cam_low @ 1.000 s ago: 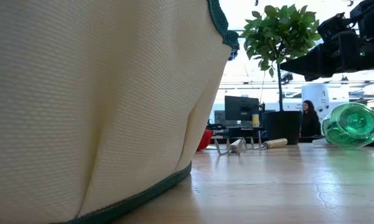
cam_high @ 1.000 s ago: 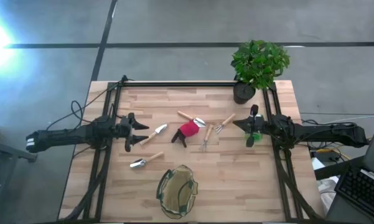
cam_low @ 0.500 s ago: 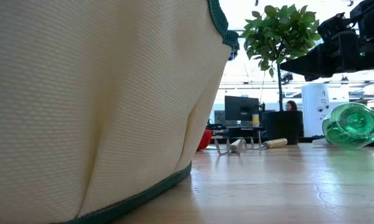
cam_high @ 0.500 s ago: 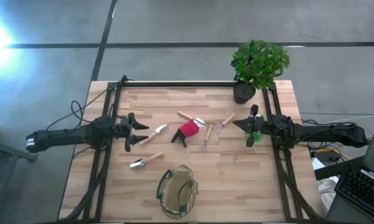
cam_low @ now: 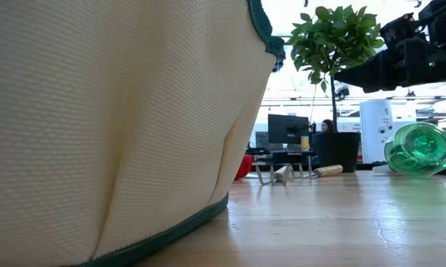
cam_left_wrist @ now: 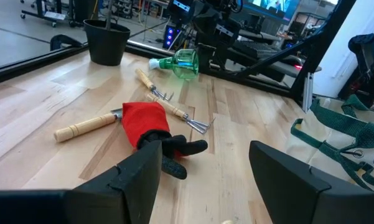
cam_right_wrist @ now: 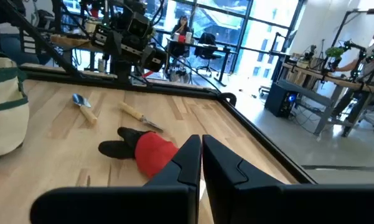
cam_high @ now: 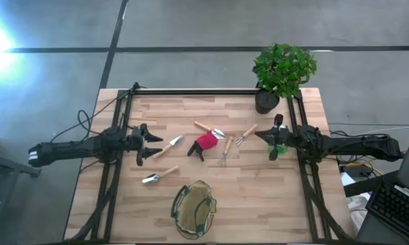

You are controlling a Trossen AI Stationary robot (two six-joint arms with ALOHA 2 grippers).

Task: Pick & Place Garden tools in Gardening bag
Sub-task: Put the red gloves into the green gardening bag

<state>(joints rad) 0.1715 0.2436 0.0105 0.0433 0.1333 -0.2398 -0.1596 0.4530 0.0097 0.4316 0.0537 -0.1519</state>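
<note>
A pale wooden table (cam_high: 211,194) stands on a grey floor, framed by a black rail along its far edge and both sides, with bare board open across the near corners and around the bag. The gardening bag (cam_high: 194,207) sits near the front edge at the middle, mouth up; what lies inside cannot be made out. The garden tools lie scattered mid-table: a red-and-black piece (cam_high: 204,143) at centre, a trowel (cam_high: 167,147) just left of it lying diagonally, another trowel (cam_high: 160,177) nearer the bag, a wooden-handled tool (cam_high: 209,128) behind the red piece, and two forks (cam_high: 231,146) angled to its right. A potted plant (cam_high: 283,71) occupies the far right corner, and a green bottle (cam_high: 277,149) lies on its side by the right gripper (cam_high: 269,136), whose fingers are pressed together, empty. The left gripper (cam_high: 148,143) waits beside the first trowel, fingers spread apart, holding nothing.
</note>
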